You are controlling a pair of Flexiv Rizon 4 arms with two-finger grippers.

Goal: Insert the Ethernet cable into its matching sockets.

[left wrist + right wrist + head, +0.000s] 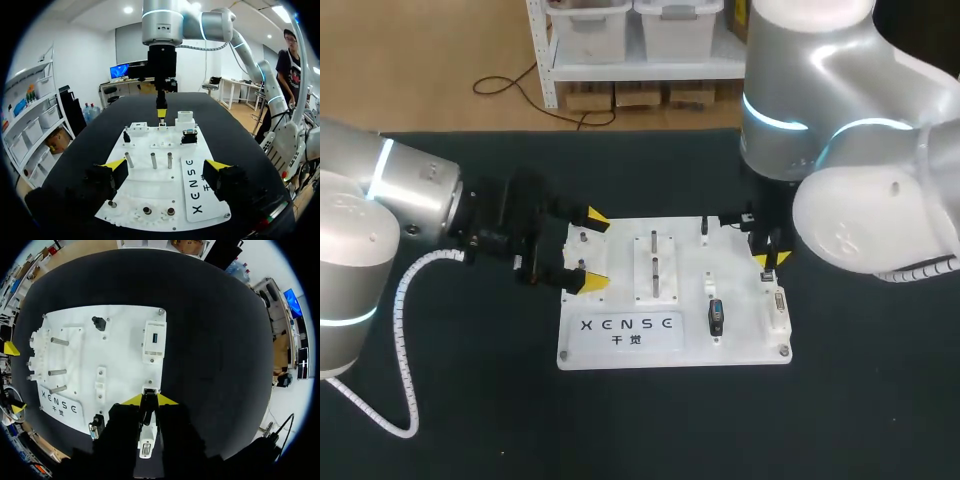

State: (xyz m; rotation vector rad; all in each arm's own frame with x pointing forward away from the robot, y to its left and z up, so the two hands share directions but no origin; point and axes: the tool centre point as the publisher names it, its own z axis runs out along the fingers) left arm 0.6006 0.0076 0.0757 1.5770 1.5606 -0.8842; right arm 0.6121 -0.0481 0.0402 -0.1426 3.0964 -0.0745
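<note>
the plug (149, 392) stands upright at a socket on the board's (125, 340) edge, by the corner with the grey connector. the right end effector (149, 400) is pinched narrowly on it from both sides. the left end effector (590, 250) is spread wide and holds nothing, its fingers over the board's opposite edge near the metal pegs (653, 262). the board lies flat on the black table (860, 400).

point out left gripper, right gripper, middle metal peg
left gripper (590, 250), head view, midway between its yellow tips
right gripper (149, 399), right wrist view, midway between its yellow tips
middle metal peg (154, 160), left wrist view, its shaft
</note>
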